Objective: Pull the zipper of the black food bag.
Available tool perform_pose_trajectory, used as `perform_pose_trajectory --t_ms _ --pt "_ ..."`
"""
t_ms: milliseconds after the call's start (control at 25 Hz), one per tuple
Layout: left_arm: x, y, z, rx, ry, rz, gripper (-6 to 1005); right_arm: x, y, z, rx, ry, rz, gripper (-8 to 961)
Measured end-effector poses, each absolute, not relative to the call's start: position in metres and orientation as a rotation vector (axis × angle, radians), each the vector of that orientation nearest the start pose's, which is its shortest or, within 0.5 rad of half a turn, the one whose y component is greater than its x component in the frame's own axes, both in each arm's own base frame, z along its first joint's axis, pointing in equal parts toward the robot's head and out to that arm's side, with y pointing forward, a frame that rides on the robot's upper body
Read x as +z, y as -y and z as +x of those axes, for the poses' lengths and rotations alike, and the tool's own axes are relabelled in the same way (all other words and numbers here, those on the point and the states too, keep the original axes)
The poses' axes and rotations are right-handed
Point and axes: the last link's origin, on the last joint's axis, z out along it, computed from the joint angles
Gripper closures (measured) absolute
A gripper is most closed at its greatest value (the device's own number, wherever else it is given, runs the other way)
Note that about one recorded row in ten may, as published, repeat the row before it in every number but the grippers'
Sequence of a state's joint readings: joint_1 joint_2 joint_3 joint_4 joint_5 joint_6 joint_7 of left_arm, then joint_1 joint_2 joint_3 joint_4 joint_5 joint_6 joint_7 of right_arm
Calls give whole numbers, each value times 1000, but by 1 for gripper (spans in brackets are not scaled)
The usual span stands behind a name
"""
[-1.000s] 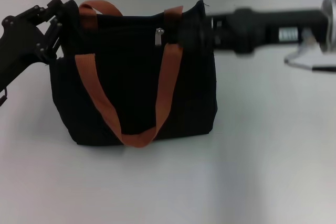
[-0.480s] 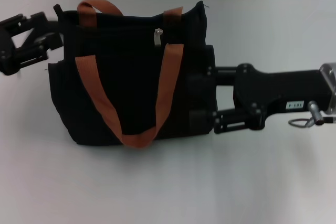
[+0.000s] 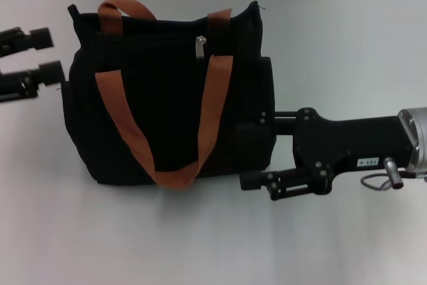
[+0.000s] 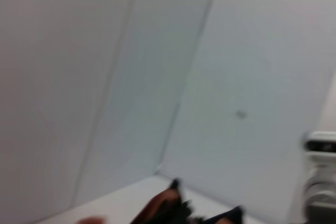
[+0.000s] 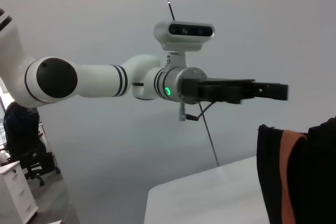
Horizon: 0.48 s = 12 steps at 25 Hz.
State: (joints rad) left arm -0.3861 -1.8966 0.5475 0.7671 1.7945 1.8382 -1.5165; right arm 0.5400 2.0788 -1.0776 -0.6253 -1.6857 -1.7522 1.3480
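Note:
The black food bag [image 3: 167,111] stands in the middle of the table with two orange-brown handles. Its silver zipper pull [image 3: 201,46] hangs at the upper edge, near the right handle. My left gripper [image 3: 41,54] is open at the far left, a short gap from the bag's upper left corner. My right gripper [image 3: 255,148] is open beside the bag's lower right side; one finger overlaps the side panel, the other lies just past the bottom edge. Neither holds anything. The right wrist view shows the left gripper [image 5: 265,91] above the bag [image 5: 304,182].
The bag rests on a white table [image 3: 200,238] with a grey wall behind it. In the left wrist view the bag's top shows with its handles, against the wall.
My left gripper has let go of the bag's upper left corner and drawn back to the left. My right gripper has moved from the bag's upper right end to its lower right side.

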Motion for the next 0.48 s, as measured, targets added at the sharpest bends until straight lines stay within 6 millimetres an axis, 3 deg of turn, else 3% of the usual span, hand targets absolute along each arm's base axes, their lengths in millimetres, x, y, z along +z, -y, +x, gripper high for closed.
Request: perform_pose_trajectory --t_ms 80,120,200,320,360,480 --pt "129 -288 -287 -974 624 -2611 165 -33 -293 203 1030 -369 -3059 165" --pt "119 -280 -281 -1056 543 -2634 165 -34 -292 204 1030 -361 -3058 165" --pt "119 -280 -281 -1056 543 -2634 166 -37 -289 207 1033 -340 -3057 165" --pt "71 -261 -276 -1184 416 -2673 166 -42 -285 212 1042 -311 -3048 165" --pt "71 -261 -276 -1184 416 -2673 166 -45 -283 214 1044 -302 -3043 165" --pt "44 -250 -276 -1190 404 -2764 167 -50 -279 219 1044 -284 -3029 165"
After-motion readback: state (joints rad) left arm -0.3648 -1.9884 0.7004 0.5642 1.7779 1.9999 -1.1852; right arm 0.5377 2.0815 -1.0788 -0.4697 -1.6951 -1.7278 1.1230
